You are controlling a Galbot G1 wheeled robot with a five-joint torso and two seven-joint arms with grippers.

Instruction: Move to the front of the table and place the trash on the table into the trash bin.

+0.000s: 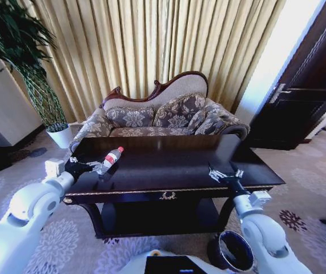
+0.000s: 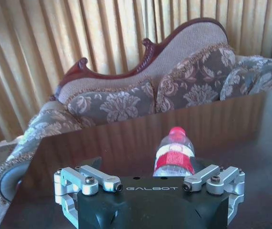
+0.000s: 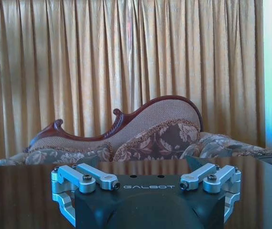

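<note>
A small clear plastic bottle (image 1: 111,158) with a red cap and a white label lies on the left part of the dark glossy table (image 1: 174,165), cap pointing away from me. My left gripper (image 1: 92,167) is open just above the tabletop. In the left wrist view the bottle (image 2: 174,155) has its lower end between the spread fingers of the left gripper (image 2: 147,167), close to one finger. My right gripper (image 1: 224,173) hovers open over the table's right front part, its fingers (image 3: 145,162) holding nothing. The dark trash bin (image 1: 232,251) stands on the carpet below the table's right front corner.
A patterned sofa (image 1: 157,117) stands right behind the table, with gold curtains (image 1: 151,45) beyond it. A tall plant in a white pot (image 1: 60,136) is at the back left. A dark door (image 1: 305,97) is at the right. Patterned carpet surrounds the table.
</note>
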